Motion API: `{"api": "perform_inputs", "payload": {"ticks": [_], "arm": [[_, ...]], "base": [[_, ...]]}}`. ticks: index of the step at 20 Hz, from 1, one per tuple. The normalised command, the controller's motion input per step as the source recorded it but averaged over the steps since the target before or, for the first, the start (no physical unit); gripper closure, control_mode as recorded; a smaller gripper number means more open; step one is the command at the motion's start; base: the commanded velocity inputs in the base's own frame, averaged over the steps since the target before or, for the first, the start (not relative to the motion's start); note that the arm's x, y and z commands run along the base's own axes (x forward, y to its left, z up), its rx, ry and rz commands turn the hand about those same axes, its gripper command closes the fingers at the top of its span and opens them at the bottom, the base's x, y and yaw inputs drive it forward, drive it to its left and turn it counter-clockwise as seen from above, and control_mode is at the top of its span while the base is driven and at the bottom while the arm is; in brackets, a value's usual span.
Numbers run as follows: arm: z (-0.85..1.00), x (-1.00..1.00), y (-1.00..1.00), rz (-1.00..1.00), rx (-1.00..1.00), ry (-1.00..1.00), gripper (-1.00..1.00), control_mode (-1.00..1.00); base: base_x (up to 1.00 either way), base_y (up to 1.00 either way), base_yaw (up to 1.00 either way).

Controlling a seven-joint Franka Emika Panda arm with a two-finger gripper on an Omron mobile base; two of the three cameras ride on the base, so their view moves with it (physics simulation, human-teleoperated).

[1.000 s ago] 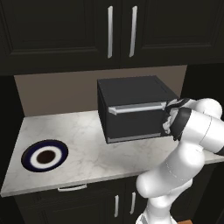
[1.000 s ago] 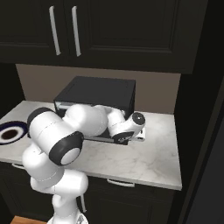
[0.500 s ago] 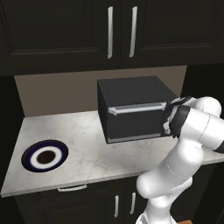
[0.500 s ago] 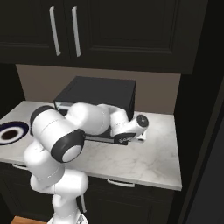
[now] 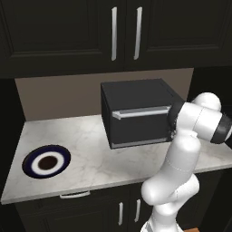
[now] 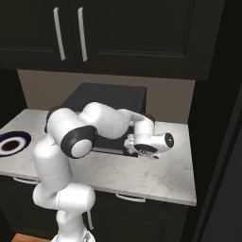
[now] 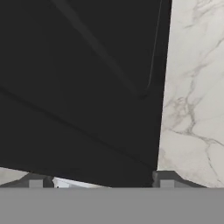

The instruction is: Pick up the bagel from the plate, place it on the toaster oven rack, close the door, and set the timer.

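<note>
We take the toaster oven (image 5: pixel 138 112) as our landmark: a black box that stands on the marble worktop (image 5: pixel 90 163), under the dark upper cabinets (image 5: pixel 122 31) with their silver handles. Its door (image 5: pixel 140 124) is closed and upright, with the long silver bar handle (image 5: pixel 140 112) along the upper edge.

The plate (image 5: pixel 46 161) lies on the worktop well to the left of the oven, near the front edge. We see its navy rim, white ring and brown centre; we see no bagel on it. In the right base view the plate (image 6: pixel 12 143) shows at the left border, again far from the oven.

The claw (image 6: pixel 133 145) is at the right front corner of the oven, low above the worktop, pointing toward the oven. In the hand view the two finger tips (image 7: pixel 165 180) stand far from each other, one at each side of the dark oven surface, so we read the claw as spread, and nothing is between the tips.
</note>
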Motion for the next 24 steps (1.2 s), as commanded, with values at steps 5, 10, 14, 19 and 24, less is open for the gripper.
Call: {"api": "perform_inputs", "payload": {"ticks": [5, 10, 14, 19, 24], "arm": [[-0.14, 0.02, -0.73, 0.02, 0.3, 0.0, 1.0, -1.0], [-0.13, 0.0, -0.7, 0.02, 0.27, 0.0, 1.0, -1.0], [-0.13, 0.0, -0.69, 0.01, 0.23, 0.0, 1.0, -1.0], [-0.08, 0.0, -0.47, 0.0, 0.2, 0.0, 1.0, -1.0], [0.0, -0.01, -0.06, 0.0, 0.05, 0.0, 1.0, -1.0]], "base": [[0.0, 0.0, 0.0], [0.0, 0.0, 0.0], [0.0, 0.0, 0.0], [0.0, 0.0, 0.0], [0.0, 0.0, 0.0]]}}
